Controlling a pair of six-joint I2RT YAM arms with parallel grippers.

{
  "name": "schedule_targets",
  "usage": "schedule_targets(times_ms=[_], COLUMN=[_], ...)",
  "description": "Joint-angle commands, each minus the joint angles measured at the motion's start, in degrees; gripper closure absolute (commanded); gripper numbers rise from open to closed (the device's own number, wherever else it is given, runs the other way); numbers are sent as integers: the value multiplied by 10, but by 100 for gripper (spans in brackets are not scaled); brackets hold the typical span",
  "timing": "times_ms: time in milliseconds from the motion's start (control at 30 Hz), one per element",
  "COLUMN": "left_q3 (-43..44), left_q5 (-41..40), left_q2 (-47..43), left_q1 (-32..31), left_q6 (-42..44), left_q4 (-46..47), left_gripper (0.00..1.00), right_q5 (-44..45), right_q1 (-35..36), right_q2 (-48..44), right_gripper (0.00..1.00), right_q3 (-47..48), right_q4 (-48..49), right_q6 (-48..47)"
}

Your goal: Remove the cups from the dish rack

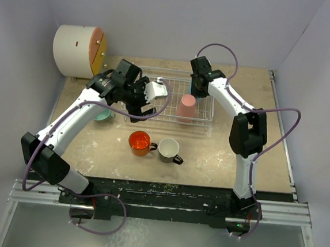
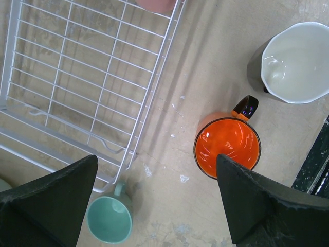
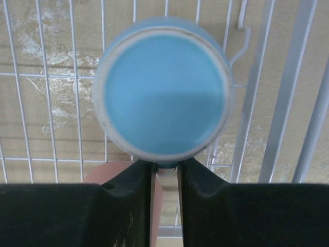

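Left gripper (image 2: 157, 157): released, jaws spread wide, nothing held. It is hung over the table (image 1: 225, 158), just off a corner of the dish rack.
Right gripper (image 3: 164, 167): clenched on the light blue mug (image 3: 164, 92). The fingers are closed to a narrow slit at the mug's edge, and the gripped part cannot be made out.
Light blue mug: round, with its flat base turned to the right wrist camera. It is seen directly ahead of the right fingertips, over the rack wires. Whether it is resting on the wires or lifted cannot be told.
Dish rack (image 1: 204, 104): white wire-grid basket with low sides. Its corner is seen just beside the left gripper's left finger (image 2: 51, 206), and its far side lies under the right gripper.
Pink tumbler (image 1: 186, 107): handleless, stood in the rack just to the near side of the right gripper.
Teal-green mug (image 2: 109, 218): round, open side up, on the table outside the rack. It is seen just beside the left finger, at the rack corner.
Orange mug (image 2: 227, 148): glossy, with a dark handle, on the table. It is partly covered by the left gripper's right finger (image 2: 262, 206).
Black mug (image 2: 293, 62): white inside, on the table beyond the orange mug, near it but apart.
White drum (image 1: 73, 49): cylindrical with an orange-yellow face, at the back left, well apart from the left gripper.
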Motion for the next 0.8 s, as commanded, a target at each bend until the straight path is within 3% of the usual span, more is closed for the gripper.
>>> schedule_targets(times_ms=[0, 233, 567, 767], left_q3=[8, 6, -4, -9], left_q5=[-5, -12, -14, -21], left_q2=[-20, -25, -29, -37], left_q1=[4, 4, 4, 4], left_q6=[-4, -2, 2, 16], left_q4=[4, 0, 33, 74], left_gripper=[1, 1, 1, 1], right_q5=[-8, 1, 37, 11], right_q1=[-1, 0, 0, 5], right_q2=[-14, -2, -57, -97], right_gripper=[81, 99, 100, 100], right_q3=[21, 35, 103, 129], right_q4=[3, 16, 26, 11], right_q6=[-18, -30, -58, -48])
